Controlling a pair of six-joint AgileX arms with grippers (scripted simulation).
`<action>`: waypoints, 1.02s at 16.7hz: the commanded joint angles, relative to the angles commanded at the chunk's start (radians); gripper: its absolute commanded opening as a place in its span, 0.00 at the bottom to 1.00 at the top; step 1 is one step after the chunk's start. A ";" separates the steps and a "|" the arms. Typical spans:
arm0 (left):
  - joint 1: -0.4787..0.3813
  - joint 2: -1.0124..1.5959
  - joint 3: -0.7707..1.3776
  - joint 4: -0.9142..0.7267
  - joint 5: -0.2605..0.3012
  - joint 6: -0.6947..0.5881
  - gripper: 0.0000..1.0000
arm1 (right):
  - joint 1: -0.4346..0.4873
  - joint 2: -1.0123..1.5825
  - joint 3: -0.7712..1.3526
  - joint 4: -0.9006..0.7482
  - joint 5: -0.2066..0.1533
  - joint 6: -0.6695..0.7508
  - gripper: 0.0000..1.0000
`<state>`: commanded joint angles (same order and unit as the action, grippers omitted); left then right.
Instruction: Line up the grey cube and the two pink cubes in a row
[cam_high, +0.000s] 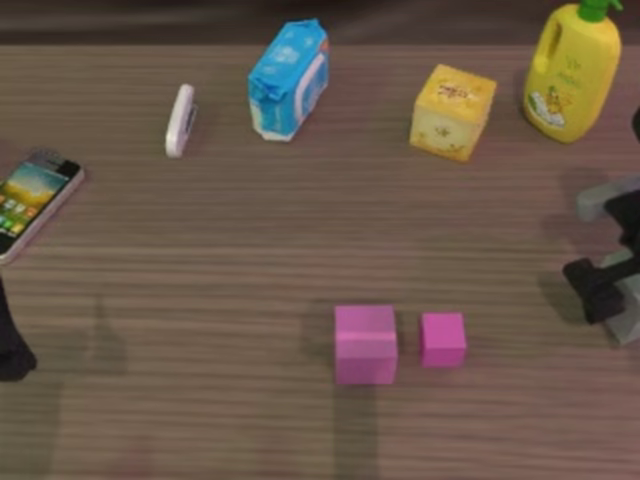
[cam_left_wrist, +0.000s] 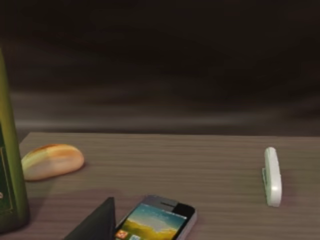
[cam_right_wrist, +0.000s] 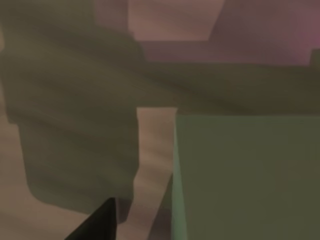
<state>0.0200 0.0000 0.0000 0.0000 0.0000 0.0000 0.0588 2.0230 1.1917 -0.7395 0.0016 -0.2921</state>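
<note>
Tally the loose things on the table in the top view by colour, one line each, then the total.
Pink: 2, large cube, small cube
Yellow: 2, box, bottle
Blue: 1, wipes pack
White: 1, small device
Multicoloured: 1, phone
Grey: 1, cube
Total: 8

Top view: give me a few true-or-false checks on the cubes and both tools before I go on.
1. The larger pink cube sits left of the smaller pink cube, with a gap between them. True.
2. All three cubes already stand in one row. False: the grey cube is at the right edge, by the right tool.
3. A printed box stands between the pink cubes. False: the yellow box is at the far side.
4. The right tool is at the table's right edge, the left tool at its left. True.
</note>
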 joint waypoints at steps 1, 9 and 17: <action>0.000 0.000 0.000 0.000 0.000 0.000 1.00 | 0.000 0.000 0.000 0.000 0.000 0.000 1.00; 0.000 0.000 0.000 0.000 0.000 0.000 1.00 | 0.000 0.000 0.000 0.000 0.000 0.000 0.40; 0.000 0.000 0.000 0.000 0.000 0.000 1.00 | 0.000 0.000 0.000 0.000 0.000 0.000 0.00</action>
<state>0.0200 0.0000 0.0000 0.0000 0.0000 0.0000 0.0588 2.0230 1.1917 -0.7395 0.0016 -0.2921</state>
